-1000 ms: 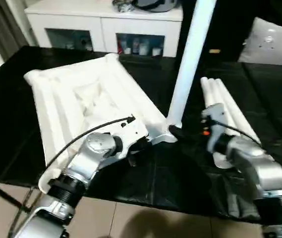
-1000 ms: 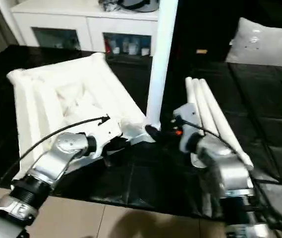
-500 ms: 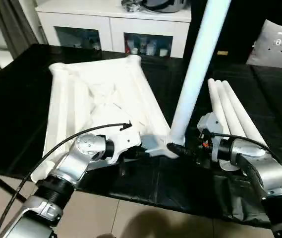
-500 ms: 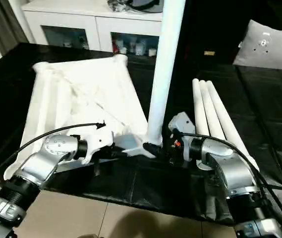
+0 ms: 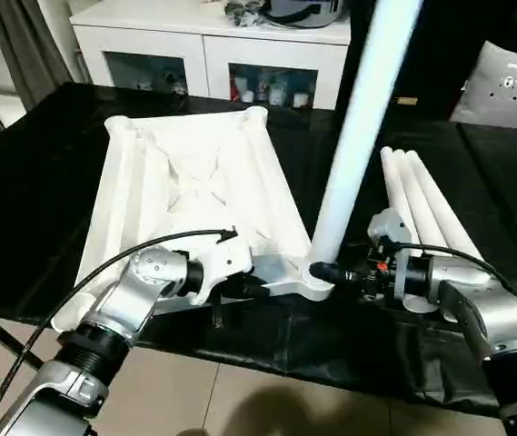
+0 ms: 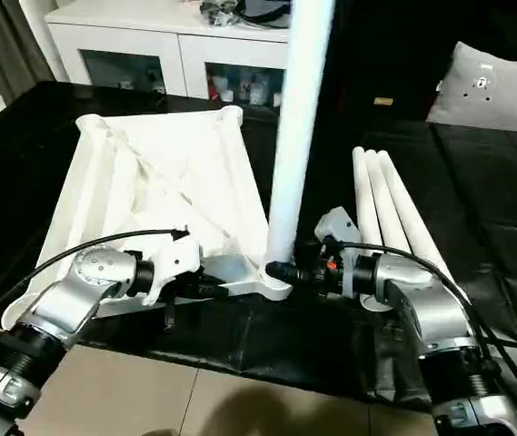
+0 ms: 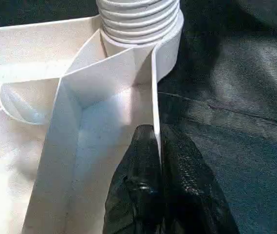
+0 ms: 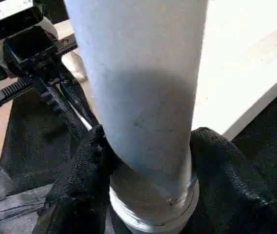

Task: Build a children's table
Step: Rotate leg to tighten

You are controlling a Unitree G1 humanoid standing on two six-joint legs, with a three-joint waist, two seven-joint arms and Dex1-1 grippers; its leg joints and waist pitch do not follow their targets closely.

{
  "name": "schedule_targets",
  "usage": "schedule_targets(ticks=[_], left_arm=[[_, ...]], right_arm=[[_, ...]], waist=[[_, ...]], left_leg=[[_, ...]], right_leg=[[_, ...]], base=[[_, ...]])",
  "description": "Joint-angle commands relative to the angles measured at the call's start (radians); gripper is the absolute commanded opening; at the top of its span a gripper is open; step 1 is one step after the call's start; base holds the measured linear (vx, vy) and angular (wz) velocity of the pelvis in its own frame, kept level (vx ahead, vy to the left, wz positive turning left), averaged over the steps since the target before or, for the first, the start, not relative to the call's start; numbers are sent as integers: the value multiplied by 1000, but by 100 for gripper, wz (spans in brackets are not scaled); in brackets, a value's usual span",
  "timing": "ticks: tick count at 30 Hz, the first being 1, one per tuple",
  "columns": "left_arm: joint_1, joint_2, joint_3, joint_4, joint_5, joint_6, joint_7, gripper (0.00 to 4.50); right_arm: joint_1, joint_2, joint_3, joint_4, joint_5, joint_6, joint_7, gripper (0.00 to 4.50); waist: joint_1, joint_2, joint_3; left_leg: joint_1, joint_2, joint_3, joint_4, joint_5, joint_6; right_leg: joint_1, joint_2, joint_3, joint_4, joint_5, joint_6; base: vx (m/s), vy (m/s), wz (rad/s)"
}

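Table top (image 5: 194,195): it lies underside up on the black-covered work surface (image 5: 31,163), in front of you and to your left, long side running away from you.
Standing leg (image 6: 296,136): upright in the near right corner socket (image 5: 317,277), its long axis rising out of the frame, leaning slightly to your right.
Right gripper (image 8: 145,161): your two black fingers sit either side of the leg's base, just above its threaded collar, closed on it.
Left gripper (image 7: 158,185): pinching the top's thin rim wall just beside the same socket, bracing it.
Nearer arm: the right one owns the leg; the left only steadies.
Spare legs (image 5: 422,204): three lie side by side just to the right of your right gripper, close to the wrist.
Room: open black surface near the front edge; the socket corner sits close to that edge, so I would judge any push toward you risky.
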State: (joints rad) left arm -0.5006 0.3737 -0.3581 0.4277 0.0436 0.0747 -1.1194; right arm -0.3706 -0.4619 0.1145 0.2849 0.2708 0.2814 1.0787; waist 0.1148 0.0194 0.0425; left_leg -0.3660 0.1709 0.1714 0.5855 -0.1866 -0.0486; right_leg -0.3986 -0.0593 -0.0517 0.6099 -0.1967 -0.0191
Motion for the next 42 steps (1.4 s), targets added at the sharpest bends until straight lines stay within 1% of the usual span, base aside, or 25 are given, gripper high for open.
schedule_targets(ticks=[1, 3, 4, 6, 7, 8, 9, 10, 11, 12, 13, 17, 21, 25, 29, 30, 33, 34, 35, 37, 40, 42], left_arm=[[22, -3, -32, -10, 9, 14, -19, 0], [24, -3, -33, -12, 7, 19, -21, 0], [27, -2, -34, -15, 5, 22, -22, 0], [27, -2, -35, -17, 4, 23, -22, 0], [27, -4, -36, -17, 3, 25, -22, 0], [27, -4, -35, -17, 3, 26, -22, 0], [27, -4, -35, -17, 3, 26, -22, 0], [28, -5, -35, -19, 4, 27, -23, 0], [28, -6, -35, -20, 5, 28, -23, 0], [28, -7, -34, -21, 5, 29, -23, 0], [28, -7, -34, -22, 5, 30, -24, 0], [31, -7, -35, -25, 5, 32, -24, 0], [30, -7, -35, -23, 6, 31, -23, 0], [31, -4, -35, -25, 8, 33, -25, 0], [32, -3, -36, -24, 10, 32, -25, 0], [32, -3, -36, -24, 10, 32, -26, 0], [31, -3, -37, -23, 11, 31, -26, 0], [30, -4, -37, -22, 12, 30, -26, 0], [30, -4, -38, -22, 12, 30, -26, 0], [29, -4, -38, -22, 12, 31, -26, 0], [30, -5, -39, -22, 11, 31, -26, 0], [30, -5, -39, -22, 11, 32, -27, 0]], right_arm=[[33, 17, 45, -11, 10, 26, 35, 219], [44, 17, 52, -16, 10, 25, 36, 208], [49, 19, 53, -20, 8, 23, 36, 207], [52, 20, 53, -24, 2, 18, 30, 205], [54, 21, 56, -28, -15, 1, 11, 205], [54, 21, 57, -30, -22, -4, 5, 205], [53, 22, 56, -29, -18, 3, 8, 205], [50, 26, 47, -26, 0, 24, 13, 258], [46, 31, 37, -24, 12, 36, 9, 258], [44, 34, 30, -23, 18, 39, 6, 271], [43, 35, 27, -23, 22, 40, 5, 273], [45, 35, 28, -38, 13, 24, 1, 312], [44, 37, 37, -33, -4, 13, 0, 315], [37, 41, 47, -22, -16, 8, -3, 315], [28, 50, 43, -3, -23, 6, -21, 315], [23, 53, 43, 9, -33, 1, -34, 315], [8, 65, 36, 37, -41, 2, -63, 315], [0, 76, 23, 47, -24, 22, -65, 333], [-2, 78, 17, 45, -12, 35, -56, 343], [-2, 77, 15, 40, -4, 42, -47, 353], [-2, 73, 22, 38, -24, 14, -58, 388], [-8, 79, 17, 51, -28, 1, -68, 388]], waist=[[2, -13, -55], [2, -14, -55], [1, -11, -55], [1, -13, -55], [1, -13, -56], [2, -9, -55], [1, -10, -55], [1, -10, -55], [1, -10, -56], [0, -9, -56], [0, -9, -56], [0, -10, -57], [0, -11, -57], [0, -8, -56], [0, -8, -56], [0, -7, -56], [-3, -7, -56], [-3, -8, -56], [-2, -7, -57], [-1, -6, -57], [-1, -7, -58], [0, -8, -58]], left_leg=[[7, 59, -15, -62, -161, 58], [7, 59, -17, -64, -167, 56], [7, 59, -17, -64, -170, 53], [7, 58, -17, -64, -170, 52], [7, 58, -17, -64, -168, 50], [7, 58, -17, -64, -170, 49], [7, 58, -17, -64, -172, 49], [9, 58, -17, -64, -177, 48], [8, 58, -18, -64, -173, 49], [8, 58, -18, -64, -174, 49], [8, 59, -17, -65, -177, 50], [8, 59, -18, -64, -172, 47], [7, 58, -18, -64, -165, 48], [8, 58, -18, -64, -174, 46], [8, 59, -18, -65, -179, 44], [9, 58, -18, -65, -183, 42], [9, 58, -18, -66, -185, 33], [8, 57, -17, -65, -184, 33], [9, 58, -18, -65, -182, 36], [8, 58, -18, -64, -171, 42], [8, 59, -18, -64, -168, 42], [8, 59, -17, -64, -169, 42]], right_leg=[[51, -88, 46, -75, -187, -200], [51, -89, 46, -76, -200, -194], [51, -88, 46, -77, -199, -194], [51, -89, 46, -77, -199, -192], [50, -89, 46, -77, -202, -192], [50, -88, 46, -77, -203, -192], [49, -88, 46, -78, -205, -191], [50, -88, 47, -78, -208, -192], [51, -87, 47, -77, -198, -194], [51, -87, 47, -77, -195, -196], [51, -88, 46, -78, -195, -198], [51, -87, 46, -75, -184, -198], [52, -88, 46, -74, -174, -199], [51, -88, 46, -75, -186, -198], [51, -88, 46, -77, -194, -197], [50, -88, 47, -77, -198, -197], [50, -88, 46, -78, -199, -201], [50, -88, 47, -77, -196, -201], [51, -89, 47, -76, -190, -203], [52, -86, 47, -74, -169, -205], [51, -87, 46, -72, -152, -208], [51, -88, 46, -72, -154, -208]], base=[[0, 0, 0], [0, 0, 0], [0, 0, 0], [0, 0, 0], [0, 0, 0], [0, 0, 0], [0, 0, 0], [0, 0, 0], [0, 0, 0], [0, 0, 0], [0, 0, 0], [0, 0, 0], [0, 0, 0], [0, 0, 0], [0, 0, 0], [0, 0, 0], [0, 0, 0], [0, 0, 0], [0, 0, 0], [0, 0, 0], [0, 0, 0], [0, 0, 0]])
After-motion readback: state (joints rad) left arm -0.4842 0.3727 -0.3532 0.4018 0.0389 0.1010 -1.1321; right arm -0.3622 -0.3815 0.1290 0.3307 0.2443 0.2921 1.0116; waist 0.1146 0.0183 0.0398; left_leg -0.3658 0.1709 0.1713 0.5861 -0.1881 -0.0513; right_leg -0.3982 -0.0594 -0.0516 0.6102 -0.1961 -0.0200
